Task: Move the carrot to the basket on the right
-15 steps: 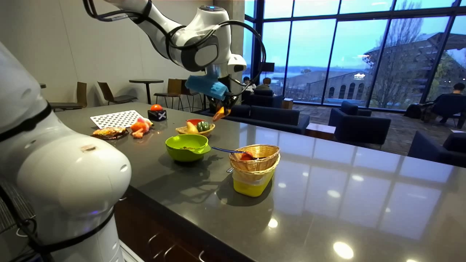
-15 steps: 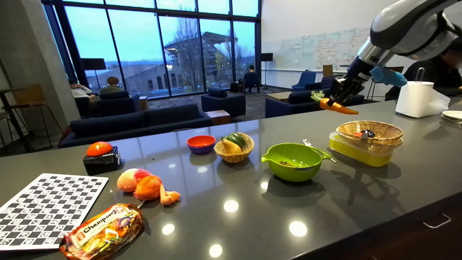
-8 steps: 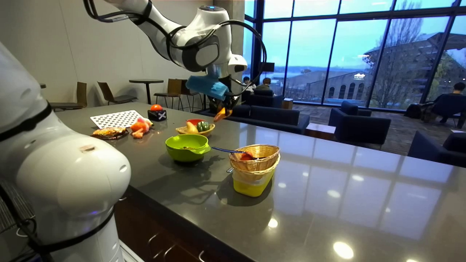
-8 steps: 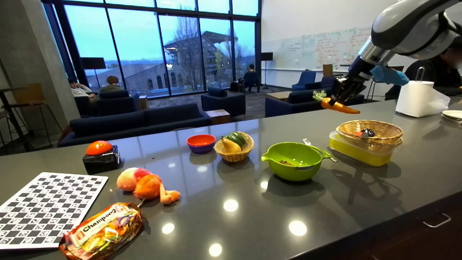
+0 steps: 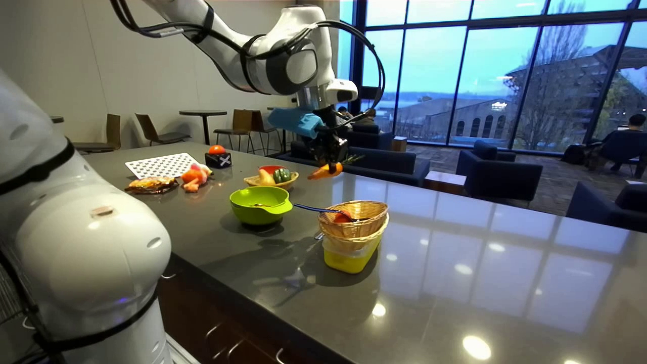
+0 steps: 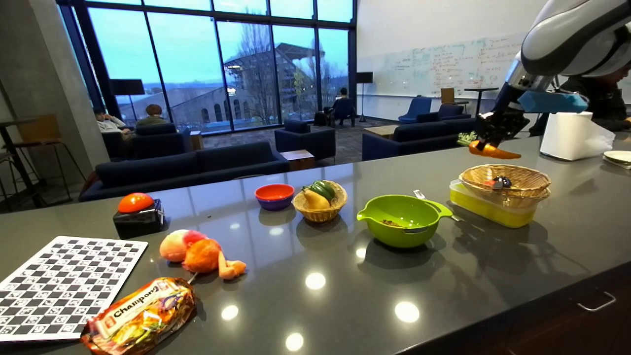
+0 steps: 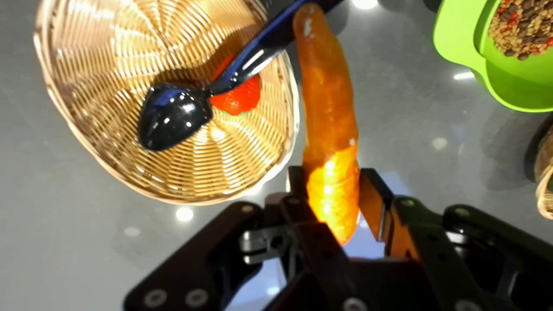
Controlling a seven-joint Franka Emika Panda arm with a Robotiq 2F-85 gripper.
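Over the counter [image 5: 434, 308]: in an exterior view, carrot [image 5: 321, 172] hangs aloft, outside the wicker basket [image 5: 349, 230]. Carry step, I'd judge.
Yellow tub [image 6: 488, 209]: in an exterior view, bears that basket near the green spouted bowl [image 6: 389, 232].
Gripper [image 7: 332, 188]: wrist view, clamped on the carrot from both sides.
Spoon handle [image 7: 257, 56]: crosses the rim. Next likely: shift over the basket, dodge the handle, lower, release.

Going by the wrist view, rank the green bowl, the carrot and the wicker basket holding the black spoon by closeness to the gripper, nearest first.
1. Carrot: held in the gripper, reaching toward the picture's top edge.
2. Wicker basket, with the black spoon: on the picture's left side.
3. Green bowl: upper right corner, partly out of frame.
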